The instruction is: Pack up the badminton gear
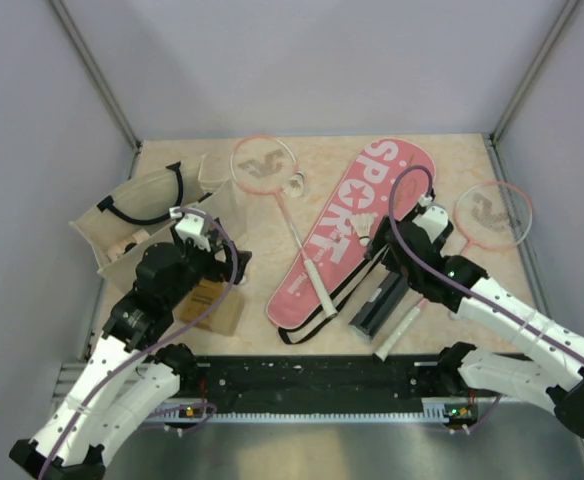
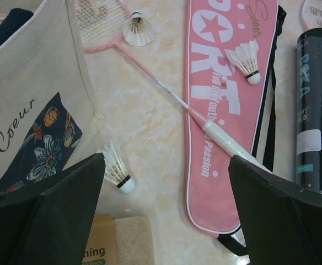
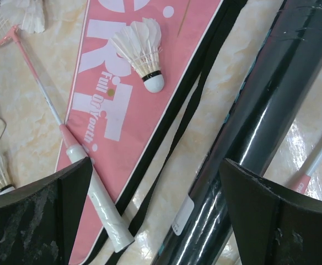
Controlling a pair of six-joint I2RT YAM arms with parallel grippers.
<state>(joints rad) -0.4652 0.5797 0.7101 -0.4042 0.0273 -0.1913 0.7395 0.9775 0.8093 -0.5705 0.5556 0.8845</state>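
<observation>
While left tool (image 2: pixel 166 165) and right tool (image 3: pixel 155 163) gape wide, empty, pink cover (image 2: pixel 205 55) reads "SPORT", tote (image 2: pixel 34 99) "Coeur"

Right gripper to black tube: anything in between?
Nothing visible. The right gripper, fingers open, hangs right over the black tube, whose top is bare. The nearest shuttlecock lies aside on the pink cover.

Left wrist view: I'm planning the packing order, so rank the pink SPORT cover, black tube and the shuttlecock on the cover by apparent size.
1. pink SPORT cover
2. black tube, lower end hidden
3. shuttlecock, clearly smallest
</observation>
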